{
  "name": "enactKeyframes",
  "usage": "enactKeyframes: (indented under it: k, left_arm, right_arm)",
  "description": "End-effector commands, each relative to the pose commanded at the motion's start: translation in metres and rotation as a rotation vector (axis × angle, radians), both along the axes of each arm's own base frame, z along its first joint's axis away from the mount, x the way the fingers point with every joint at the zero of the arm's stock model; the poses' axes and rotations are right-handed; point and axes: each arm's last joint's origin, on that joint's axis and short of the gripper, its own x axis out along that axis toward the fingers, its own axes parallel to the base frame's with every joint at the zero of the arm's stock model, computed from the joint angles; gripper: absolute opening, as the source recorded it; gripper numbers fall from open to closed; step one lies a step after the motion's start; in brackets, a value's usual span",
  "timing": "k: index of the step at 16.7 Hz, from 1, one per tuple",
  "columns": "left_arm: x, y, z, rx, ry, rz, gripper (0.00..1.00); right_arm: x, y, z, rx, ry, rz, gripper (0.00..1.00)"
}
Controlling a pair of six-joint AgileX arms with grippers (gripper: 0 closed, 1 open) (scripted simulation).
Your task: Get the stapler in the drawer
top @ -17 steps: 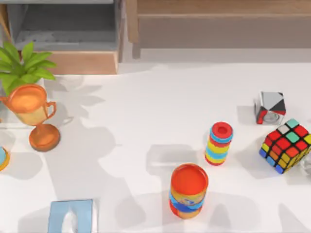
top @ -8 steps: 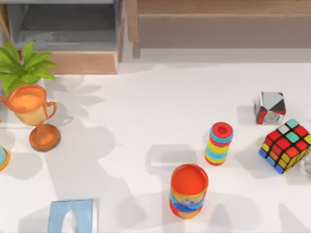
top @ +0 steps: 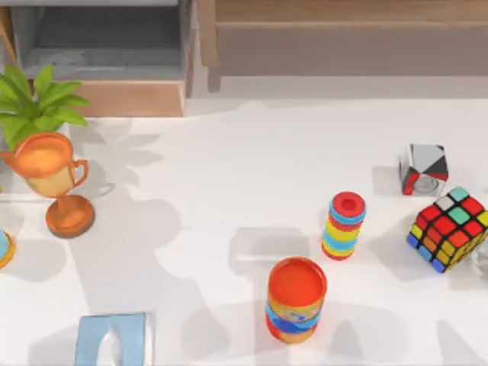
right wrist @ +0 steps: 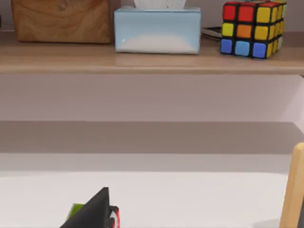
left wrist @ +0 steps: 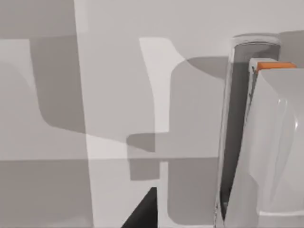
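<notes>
At the table's far left corner the drawer (top: 130, 97) stands open, its dark grey inside facing up and its light-brown front toward the table's middle. A green plant (top: 38, 103) and an orange trophy cup (top: 53, 179) sit just in front of it along the left edge, and a pale blue tissue box (top: 113, 341) lies at the near edge. The stapler (top: 267, 248) is plainly visible in the left wrist view: a large white and dark grey thing with an orange bit, at the right of the picture. Its long axis runs up and down in that view; which end is the head I cannot tell. Bare white table lies open between the orange can and the drawer front. To the right stand a stack of coloured rings (top: 344, 226), a silver-red-black cube (top: 424, 169) and a colour puzzle cube (top: 450, 229) by the right edge, with a long brown wooden furniture piece (top: 343, 38) along the far edge. A dark part of the left gripper (left wrist: 142, 213) shows over white table in the left wrist view, and of the right gripper (right wrist: 95, 211) in the right wrist view. Whether either is released or clenched cannot be told.
</notes>
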Motion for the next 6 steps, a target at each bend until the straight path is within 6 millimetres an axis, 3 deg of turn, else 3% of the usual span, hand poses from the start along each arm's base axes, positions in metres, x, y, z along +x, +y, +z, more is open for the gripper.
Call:
enactKeyframes:
  k: [6]
  left_arm:
    - [0.0000, 0.0000, 0.0000, 0.000, 0.000, 0.000, 1.00]
  right_arm:
    - [0.0000, 0.0000, 0.0000, 0.000, 0.000, 0.000, 1.00]
